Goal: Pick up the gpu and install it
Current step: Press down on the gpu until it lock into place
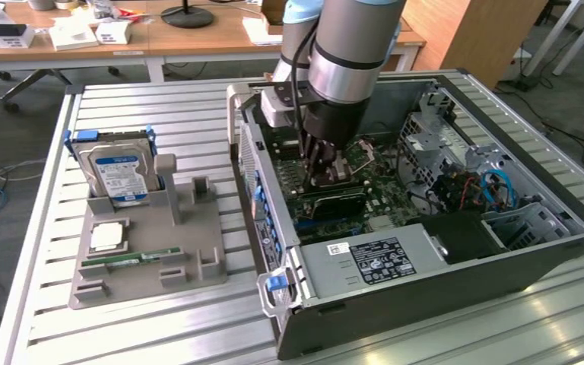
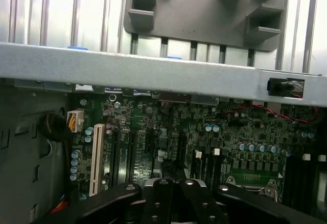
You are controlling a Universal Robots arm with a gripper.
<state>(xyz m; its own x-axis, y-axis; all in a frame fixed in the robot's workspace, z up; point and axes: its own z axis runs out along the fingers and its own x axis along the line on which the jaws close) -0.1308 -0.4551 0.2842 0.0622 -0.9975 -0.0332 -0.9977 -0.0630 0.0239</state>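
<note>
While the arm (image 1: 348, 46) hangs from the upper middle of the exterior view into the open case (image 1: 535, 251), its end effector (image 1: 325, 181) sits low over the motherboard (image 1: 373, 201) at the centre of the frame. Its 2 fingers are pressed together, with no gap visible between them. In the wrist view the same black fingers (image 2: 162, 198) meet side by side in front of the board (image 2: 153, 127).

The gpu (image 1: 341, 204) lies inside the case, just below the fingertips in the exterior view, as a dark flat card along the board. Whether the fingertips touch it I cannot tell, and nothing is visibly pinched between them.

The case lies on its side on a slatted metal surface (image 1: 170, 106), filling the exterior view's right half. A grey power supply (image 1: 368, 262) with a black label sits at its lower edge, and blue cables (image 1: 500, 186) curl near the drive cage at the exterior view's right.

At the exterior view's left, beside the case, a grey holder (image 1: 150, 258) rests on the surface. A hard drive (image 1: 119, 171) with a blue-white label stands upright at its upper end. A square chip (image 1: 107, 236) lies lower down, and a narrow green RAM stick (image 1: 130, 260) lies just below the chip.

The wrist view looks across the board past the case wall (image 2: 153, 70) to the holder (image 2: 204, 9) beyond. A long white slot (image 2: 97, 157) stands among capacitors on the board.
</note>
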